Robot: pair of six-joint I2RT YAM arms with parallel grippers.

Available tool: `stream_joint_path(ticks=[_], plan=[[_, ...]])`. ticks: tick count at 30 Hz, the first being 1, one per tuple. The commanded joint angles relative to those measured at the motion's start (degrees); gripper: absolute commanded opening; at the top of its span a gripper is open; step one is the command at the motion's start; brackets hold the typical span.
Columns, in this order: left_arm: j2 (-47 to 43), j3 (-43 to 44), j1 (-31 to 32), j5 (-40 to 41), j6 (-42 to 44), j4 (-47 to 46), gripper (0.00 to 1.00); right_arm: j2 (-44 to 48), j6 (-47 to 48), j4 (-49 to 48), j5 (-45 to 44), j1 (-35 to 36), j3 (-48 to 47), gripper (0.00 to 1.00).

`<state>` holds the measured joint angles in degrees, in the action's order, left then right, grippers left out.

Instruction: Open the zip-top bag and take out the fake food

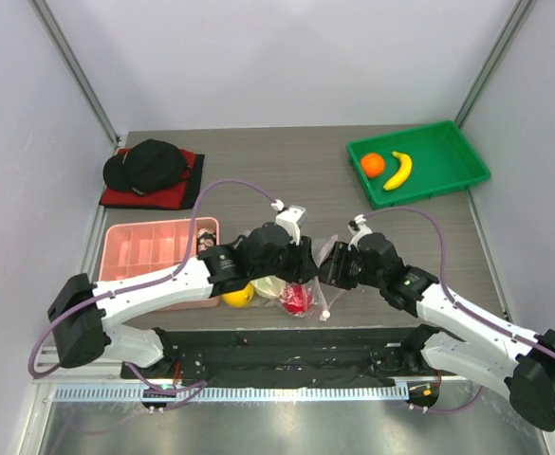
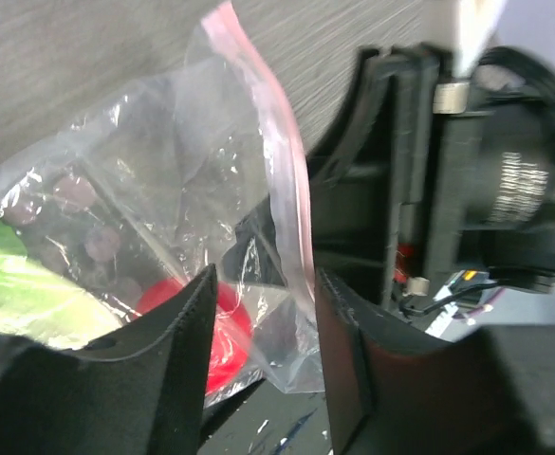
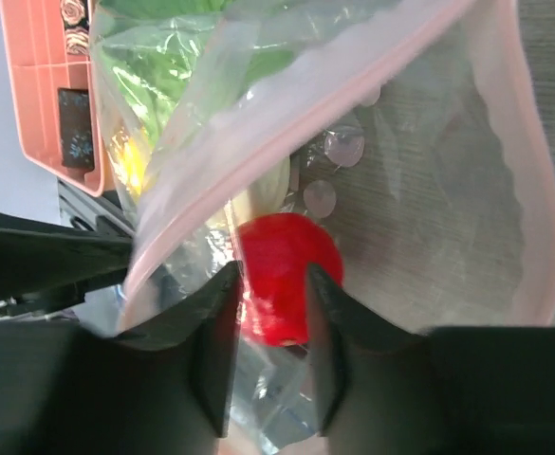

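The clear zip-top bag (image 1: 317, 301) lies between my two grippers, its pink strip (image 2: 282, 180) spread into an open mouth (image 3: 533, 237). Inside it are a red round fruit (image 3: 291, 275), a green leafy cabbage (image 2: 21, 284) and a yellow lemon (image 1: 239, 295). My right gripper (image 3: 269, 275) reaches into the mouth, fingertips part open above the red fruit. My left gripper (image 2: 263, 280) stands open, with bag film and the pink strip loose between its fingers. An orange (image 1: 373, 164) and a banana (image 1: 397, 171) lie in the green tray (image 1: 453, 152).
A pink compartment tray (image 1: 149, 248) holding small dark items sits left of the bag, close under my left arm. At the back left, a black cap (image 1: 149, 163) rests on a red cloth. The two grippers nearly touch over the table's front half.
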<state>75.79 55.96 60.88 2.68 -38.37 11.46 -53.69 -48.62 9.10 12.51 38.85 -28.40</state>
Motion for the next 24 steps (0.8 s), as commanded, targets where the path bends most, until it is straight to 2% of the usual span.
stream_joint_path(ticks=[1, 4, 8, 11, 14, 17, 21, 24], plan=[[2.6, 2.7, 0.9, 3.1, 0.7, -0.7, 0.43, 1.3, -3.2, -3.7, -1.3, 0.1, 2.1, 0.28], [4.0, 3.6, 1.3, 3.2, 0.6, -0.7, 0.44, -0.5, -3.6, -4.9, 0.2, 0.1, 2.1, 0.22], [4.7, 4.4, 2.2, 3.5, 1.2, -1.4, 0.56, -2.0, -3.6, -5.2, -0.6, 0.1, 3.8, 0.21], [6.3, 5.3, 2.3, 3.8, 1.6, -1.6, 0.62, -0.9, -4.3, -3.7, -3.3, 0.2, 4.9, 0.14], [9.7, 7.1, 2.5, 3.6, 2.3, -1.6, 0.61, 1.8, -5.5, -3.1, -5.7, 0.1, 6.6, 0.12], [13.2, 9.9, 2.7, 3.7, 3.1, -1.2, 0.53, 2.4, -6.4, -4.7, -4.5, 0.0, 7.1, 0.10], [14.6, 10.8, 3.3, 3.5, 3.1, -1.9, 0.59, 2.3, -5.9, -6.6, -2.3, 0.1, 7.1, 0.02], [14.7, 11.2, 3.4, 4.2, 3.2, -2.1, 0.62, 2.2, -5.5, -7.5, -1.0, 0.0, 7.2, 0.01]])
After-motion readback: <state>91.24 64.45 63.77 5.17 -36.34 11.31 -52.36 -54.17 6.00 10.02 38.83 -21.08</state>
